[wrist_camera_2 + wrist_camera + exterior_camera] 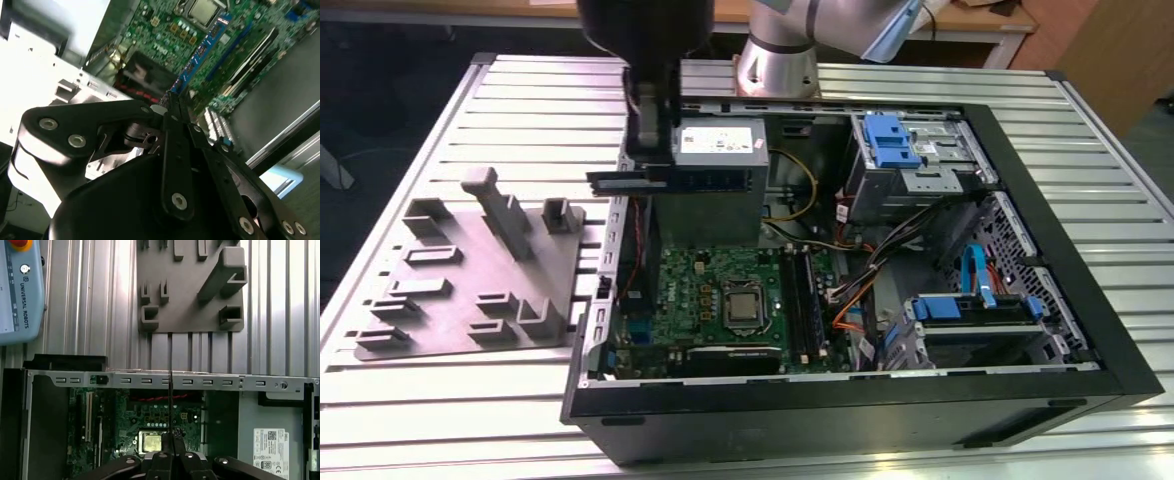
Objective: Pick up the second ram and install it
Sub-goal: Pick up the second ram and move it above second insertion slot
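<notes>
End effector (167, 103) w/ second ram (199, 54) in grip, over PC case (827, 405).

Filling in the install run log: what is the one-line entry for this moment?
gripper: shut on second ram | second ram: held over case, not seated | case: open

table (534, 100): ribbed pale metal, satin finish. fixture plate (454, 300): matt grey plastic, looks slightly rough. case (854, 410): matt black outer skin, dull grey sheet metal inside. motherboard (707, 290): green, slight gloss. CPU lid (743, 303): bright bare metal. drive caddies (887, 140): smooth blue plastic. hand (172, 102): glossy black links, shiny metal screw heads. second ram (200, 52): blue board, semi-gloss.
</notes>
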`<state>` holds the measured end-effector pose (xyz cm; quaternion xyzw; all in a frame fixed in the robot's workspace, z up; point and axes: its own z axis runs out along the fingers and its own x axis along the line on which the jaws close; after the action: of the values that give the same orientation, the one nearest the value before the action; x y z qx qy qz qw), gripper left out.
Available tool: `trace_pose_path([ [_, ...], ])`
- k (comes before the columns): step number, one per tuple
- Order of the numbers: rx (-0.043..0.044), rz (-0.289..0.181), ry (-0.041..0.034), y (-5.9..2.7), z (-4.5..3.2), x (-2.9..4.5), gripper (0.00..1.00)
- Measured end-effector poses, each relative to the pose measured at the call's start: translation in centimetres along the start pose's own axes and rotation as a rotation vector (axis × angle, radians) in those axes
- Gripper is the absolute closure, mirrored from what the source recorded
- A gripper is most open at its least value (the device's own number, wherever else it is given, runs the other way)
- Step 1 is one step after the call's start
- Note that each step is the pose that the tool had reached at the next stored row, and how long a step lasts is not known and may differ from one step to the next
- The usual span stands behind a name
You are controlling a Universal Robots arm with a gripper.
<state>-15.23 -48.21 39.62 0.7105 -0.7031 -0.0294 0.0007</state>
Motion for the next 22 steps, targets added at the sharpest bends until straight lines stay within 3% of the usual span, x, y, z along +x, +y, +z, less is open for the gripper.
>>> trace_pose_path([
  [16,0.0001,0.002,-0.0001,-5.93,-0.13,0.06,0.92],
  [22,-0.0004,0.006,0.0001,-7.47,0.06,0.09,0.92],
])
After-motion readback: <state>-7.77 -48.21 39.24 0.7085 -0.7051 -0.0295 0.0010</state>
